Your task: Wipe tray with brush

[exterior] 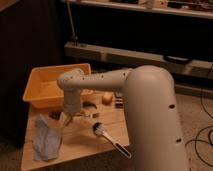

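An orange tray (35, 82) stands at the back left of a small wooden table (82, 145). A brush (111, 141) with a dark head and mostly white handle lies on the table's right front part, handle pointing to the front right. My gripper (65, 121) hangs from the white arm, just in front of the tray and left of the brush head, low over the table. It is apart from the brush.
A blue-grey cloth (46, 141) lies crumpled at the table's front left. A small round yellowish object (106, 98) and a few dark items (118, 102) sit behind the brush. Dark shelving (140, 30) runs along the back. Cables (200, 145) lie on the floor at right.
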`<state>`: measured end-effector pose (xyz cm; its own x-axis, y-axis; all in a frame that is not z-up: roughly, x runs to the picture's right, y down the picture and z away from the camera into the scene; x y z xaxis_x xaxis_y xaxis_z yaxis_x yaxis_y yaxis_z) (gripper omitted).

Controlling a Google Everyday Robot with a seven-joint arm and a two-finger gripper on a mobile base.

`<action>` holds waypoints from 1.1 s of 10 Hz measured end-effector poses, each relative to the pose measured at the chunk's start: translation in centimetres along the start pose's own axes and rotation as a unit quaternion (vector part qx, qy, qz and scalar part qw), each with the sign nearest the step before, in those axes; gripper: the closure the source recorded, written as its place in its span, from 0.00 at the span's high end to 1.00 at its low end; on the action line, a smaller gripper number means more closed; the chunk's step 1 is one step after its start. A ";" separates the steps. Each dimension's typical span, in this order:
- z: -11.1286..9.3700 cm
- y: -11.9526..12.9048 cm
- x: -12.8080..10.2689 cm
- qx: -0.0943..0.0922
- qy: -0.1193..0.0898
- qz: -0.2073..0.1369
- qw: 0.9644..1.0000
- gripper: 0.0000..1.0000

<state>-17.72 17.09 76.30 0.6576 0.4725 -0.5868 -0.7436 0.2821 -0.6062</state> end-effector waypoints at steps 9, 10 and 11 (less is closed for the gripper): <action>-4.0 -4.3 8.8 0.044 -0.083 -0.027 0.995 0.80; -4.6 -4.8 10.3 0.049 -0.091 -0.023 0.994 0.80; -4.9 -4.9 11.0 0.051 -0.095 -0.023 0.994 0.80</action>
<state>-6.25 16.77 70.22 0.6643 0.6029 -0.4418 -0.7275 0.3862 -0.5670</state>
